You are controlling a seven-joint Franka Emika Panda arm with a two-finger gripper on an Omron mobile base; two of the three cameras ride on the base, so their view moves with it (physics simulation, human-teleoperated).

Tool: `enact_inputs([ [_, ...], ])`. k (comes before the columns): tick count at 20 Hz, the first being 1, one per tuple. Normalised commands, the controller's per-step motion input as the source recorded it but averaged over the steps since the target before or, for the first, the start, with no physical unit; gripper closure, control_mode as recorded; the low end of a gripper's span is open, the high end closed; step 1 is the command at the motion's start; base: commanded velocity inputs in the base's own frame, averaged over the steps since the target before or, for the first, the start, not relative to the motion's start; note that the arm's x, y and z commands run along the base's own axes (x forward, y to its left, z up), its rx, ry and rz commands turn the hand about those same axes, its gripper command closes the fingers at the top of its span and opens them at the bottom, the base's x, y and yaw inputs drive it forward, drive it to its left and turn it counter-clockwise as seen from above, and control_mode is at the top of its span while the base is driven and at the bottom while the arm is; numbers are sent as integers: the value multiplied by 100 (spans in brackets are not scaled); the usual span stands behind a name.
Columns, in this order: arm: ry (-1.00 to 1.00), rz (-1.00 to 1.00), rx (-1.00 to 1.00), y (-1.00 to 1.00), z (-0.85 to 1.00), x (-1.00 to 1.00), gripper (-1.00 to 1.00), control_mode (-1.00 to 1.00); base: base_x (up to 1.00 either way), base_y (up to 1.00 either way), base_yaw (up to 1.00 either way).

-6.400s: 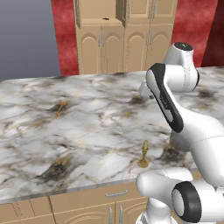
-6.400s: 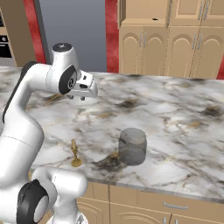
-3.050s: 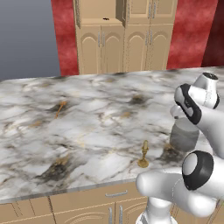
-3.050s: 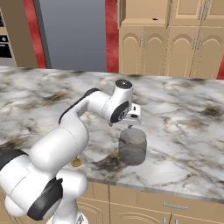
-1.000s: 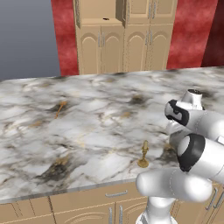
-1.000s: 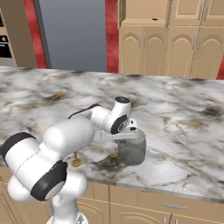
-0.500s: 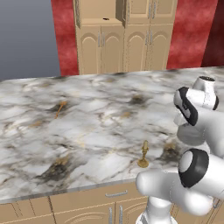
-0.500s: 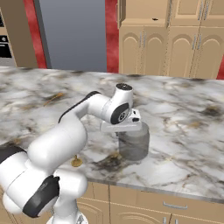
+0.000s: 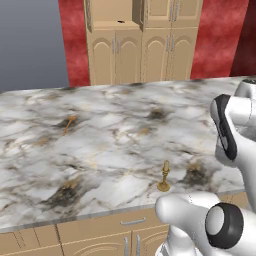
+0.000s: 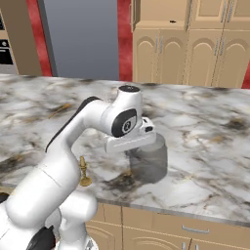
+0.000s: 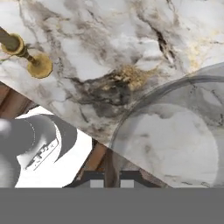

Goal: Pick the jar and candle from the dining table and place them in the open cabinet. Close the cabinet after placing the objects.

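Note:
The smoky-grey glass jar (image 10: 149, 160) stands just under my hand near the front edge of the marble dining table (image 10: 210, 132). My gripper (image 10: 133, 144) is shut on the jar's near rim. In the hand view the jar (image 11: 170, 135) sits at the right, and its wall runs down between the close-set tips of the gripper (image 11: 110, 180). The jar still rests on the top. The brass-coloured candle stands upright to the jar's left. The tan cabinet (image 9: 142, 45) (image 10: 185, 44) stands behind the table, with its upper left compartment open.
A thin orange-gold stick (image 9: 68, 123) (image 10: 57, 110) lies far left on the table (image 9: 100, 135). A tiny black object (image 10: 172, 21) rests in the open compartment. Red wall panels flank the cabinet. Tan drawers (image 10: 185, 227) run under the table's front edge.
The hand has come down to the jar, and the arm has swung toward it. The candle has stayed put.

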Motion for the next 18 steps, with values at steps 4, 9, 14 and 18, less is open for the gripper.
enact_inputs([
  [4,0,40,-21,15,44,-74,100,-100,0,0,0],
  [9,-4,44,-16,9,51,-47,100,-100,0,0,0],
  [14,-3,17,-3,4,12,-21,100,-100,0,0,0],
  [18,0,0,0,0,0,-3,100,-100,0,0,0],
])
